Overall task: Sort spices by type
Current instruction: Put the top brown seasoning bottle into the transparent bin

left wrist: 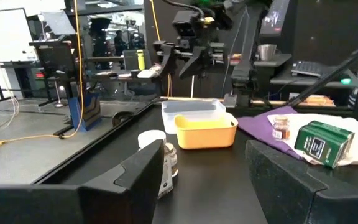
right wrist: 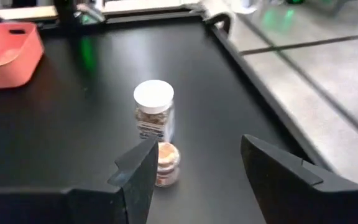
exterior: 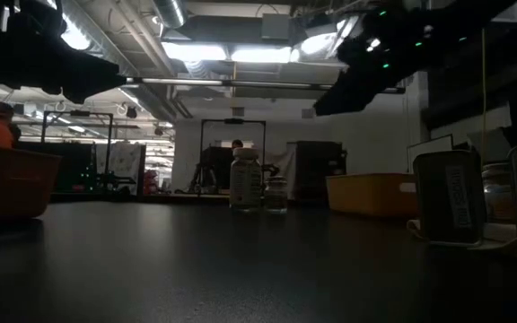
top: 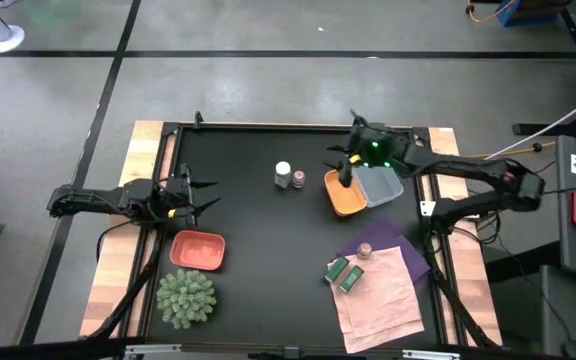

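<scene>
Right gripper (top: 345, 165): I am holding it over the far end of the orange tray (top: 345, 195), my fingers (right wrist: 135, 174) standing apart with nothing between them.
Left gripper (top: 200, 193): I am keeping it at the table's left side, just far of the salmon-red tray (top: 198, 249), my fingers (left wrist: 143, 174) also spread and empty.
White-capped jar (top: 283, 174): it is standing upright on the black table (top: 258, 280), left of the orange tray.
Pinkish-topped jar (top: 298, 179): it is sitting right beside the white-capped jar, on its right; in my right wrist view the two (right wrist: 153, 116) (right wrist: 167, 163) are looking as if they touch.
Second small jar (top: 365, 250): it is resting on the purple cloth (top: 388, 243) at the right.
Green packets (top: 345, 274): both are lying side by side on the pink cloth (top: 383, 300), near the second jar.
Clear tray (top: 380, 185): it is lying against the orange tray's right side.
Plant ball (top: 187, 296): it is sitting at the near left, close to the salmon-red tray.
</scene>
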Controlling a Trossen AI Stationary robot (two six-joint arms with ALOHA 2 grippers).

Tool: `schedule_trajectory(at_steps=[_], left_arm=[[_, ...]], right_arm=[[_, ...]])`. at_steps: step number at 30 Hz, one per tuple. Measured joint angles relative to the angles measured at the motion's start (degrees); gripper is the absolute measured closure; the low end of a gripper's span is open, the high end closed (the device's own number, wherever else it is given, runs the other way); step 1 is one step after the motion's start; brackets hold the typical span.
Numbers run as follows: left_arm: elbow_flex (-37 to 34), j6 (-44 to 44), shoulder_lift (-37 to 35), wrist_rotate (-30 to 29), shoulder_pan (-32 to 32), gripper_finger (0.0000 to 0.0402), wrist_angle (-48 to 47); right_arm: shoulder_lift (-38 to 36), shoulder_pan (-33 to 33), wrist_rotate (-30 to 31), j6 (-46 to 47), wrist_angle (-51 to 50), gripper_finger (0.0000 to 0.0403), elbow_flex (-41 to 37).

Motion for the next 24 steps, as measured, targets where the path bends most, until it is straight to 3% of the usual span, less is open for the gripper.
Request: schedule_trajectory(at_steps=[8,24], left_arm=[[0.0,-1.7,0.0,0.0,0.0,0.0185,-2.2],[0.0,-1.5,0.0,0.0,0.0,0.0185,-2.2]], right_arm=[[11.4,0.0,-9.7,-0.4,-0.4,0.0173,7.4],[21.9,1.6,-8.9,-4.5,4.0,0.0173,8.6]])
